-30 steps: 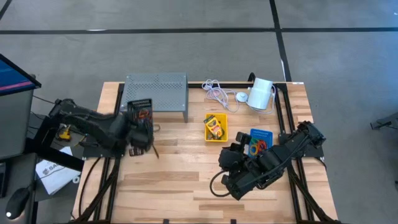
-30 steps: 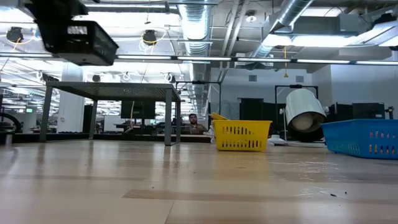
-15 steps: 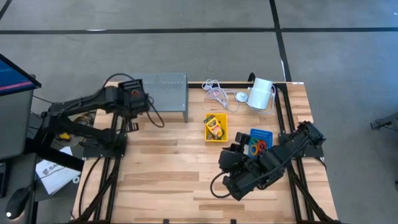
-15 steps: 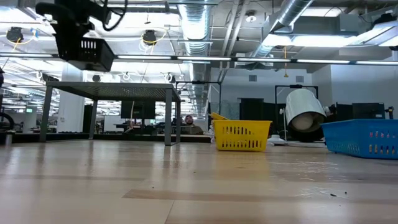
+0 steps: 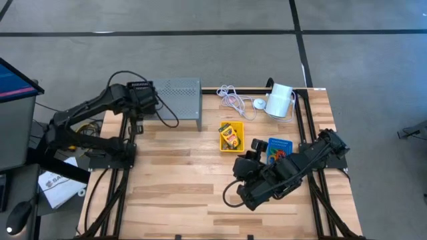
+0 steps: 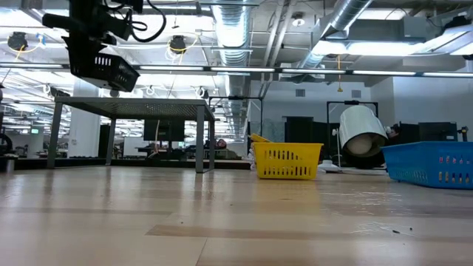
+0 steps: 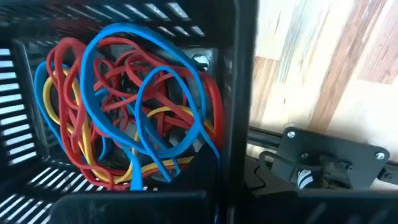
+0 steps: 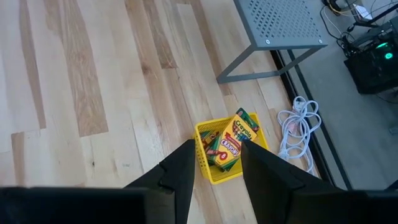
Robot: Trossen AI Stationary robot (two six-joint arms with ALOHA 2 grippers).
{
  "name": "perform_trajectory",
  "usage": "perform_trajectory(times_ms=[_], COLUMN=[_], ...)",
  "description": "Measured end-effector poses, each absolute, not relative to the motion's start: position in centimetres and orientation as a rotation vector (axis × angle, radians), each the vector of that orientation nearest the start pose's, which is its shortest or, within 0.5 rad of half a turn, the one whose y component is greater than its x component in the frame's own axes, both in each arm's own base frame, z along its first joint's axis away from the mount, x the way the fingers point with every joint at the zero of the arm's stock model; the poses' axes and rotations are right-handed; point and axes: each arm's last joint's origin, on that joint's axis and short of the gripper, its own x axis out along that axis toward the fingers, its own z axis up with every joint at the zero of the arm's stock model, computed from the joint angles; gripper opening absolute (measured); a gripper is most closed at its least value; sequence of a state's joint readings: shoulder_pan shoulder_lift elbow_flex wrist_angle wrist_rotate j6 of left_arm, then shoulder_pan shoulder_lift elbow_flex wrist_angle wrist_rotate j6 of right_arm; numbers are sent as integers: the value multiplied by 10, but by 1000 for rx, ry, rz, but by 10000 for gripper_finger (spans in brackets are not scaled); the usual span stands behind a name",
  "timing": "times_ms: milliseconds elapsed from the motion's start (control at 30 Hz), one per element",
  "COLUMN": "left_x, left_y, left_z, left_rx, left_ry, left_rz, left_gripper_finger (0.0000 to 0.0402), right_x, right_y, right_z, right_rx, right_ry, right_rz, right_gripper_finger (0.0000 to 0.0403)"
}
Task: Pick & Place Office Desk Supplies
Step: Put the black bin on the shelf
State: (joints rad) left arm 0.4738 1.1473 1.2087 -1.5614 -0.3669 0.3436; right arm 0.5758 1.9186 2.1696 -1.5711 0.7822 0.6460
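Observation:
A black mesh bin (image 5: 141,89) hangs high over the table's far left, beside the left end of the grey stand, with my left gripper (image 5: 133,100) shut on it. The low view shows the bin (image 6: 103,68) tilted in the air. A tangle of red, blue and yellow rubber bands (image 7: 124,112) lies inside it. My right gripper (image 8: 214,177) hovers open above the table's right half, over the near side of the yellow bin (image 8: 227,152) of crayon boxes. The blue bin (image 5: 280,148) stands on the table, partly under my right arm. My left gripper holds the black bin from above, at or near its rim (image 7: 244,93); the fingers pinch its side wall, one inside and one outside. The bin hangs below the gripper (image 6: 96,26), tilted and lifted clear of table and stand, the bands still inside.
The grey perforated stand (image 5: 175,100) occupies the far left. A white cable (image 5: 233,99) and a white cylinder (image 5: 280,101) lie at the far edge. The yellow bin (image 5: 231,137) stands mid-table. Bare wood (image 5: 180,193) spreads along the near side.
My left gripper has carried the black bin from in front of the stand toward the table's far left, rising a little and swinging round; the bin stays in its hold, tilted. My right gripper has stayed open and nearly still.

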Motion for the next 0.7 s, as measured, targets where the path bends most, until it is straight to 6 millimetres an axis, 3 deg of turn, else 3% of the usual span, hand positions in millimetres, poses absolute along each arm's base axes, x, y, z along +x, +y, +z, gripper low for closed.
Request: perform_trajectory(times_ms=[300,700], left_x=[132,122], left_y=[95,117], left_z=[324,285], left_rx=[115,99], left_ry=[1604,1664], left_rz=[397,379], left_gripper_finger=[0,1], right_x=[307,307], right_y=[178,178], right_z=[385,385], right_rx=[-244,-254], right_ry=[893,897], right_rz=[-472,-466], right_gripper_finger=[124,124])
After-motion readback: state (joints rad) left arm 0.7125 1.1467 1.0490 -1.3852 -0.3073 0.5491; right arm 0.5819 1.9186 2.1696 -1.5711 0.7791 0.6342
